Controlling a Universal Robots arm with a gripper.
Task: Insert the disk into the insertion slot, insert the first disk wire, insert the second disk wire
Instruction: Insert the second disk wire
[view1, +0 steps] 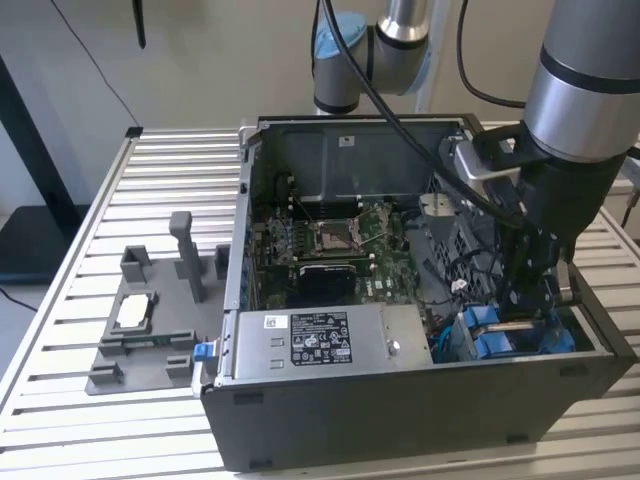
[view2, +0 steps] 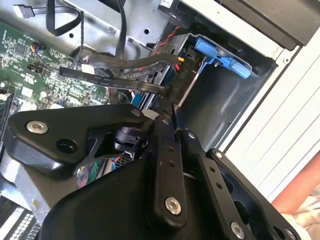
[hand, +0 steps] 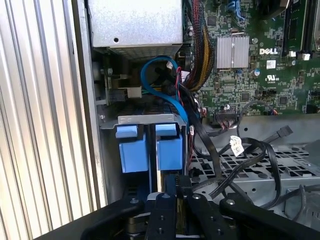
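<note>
Pincer (hand: 167, 192) at blue disk (hand: 170, 150) tabs; ext. view adds motherboard (view1: 345, 245).

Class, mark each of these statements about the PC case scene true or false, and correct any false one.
1. The gripper is down inside the PC case. True.
2. Blue carriers sit side by side in the drive cage. True.
3. The case stands on a wooden floor. False: it stands on a slatted metal table.
4. A grey fixture lies outside the case, on the exterior view's left. True.
5. The motherboard is covered by a lid. False: it is exposed.
</note>
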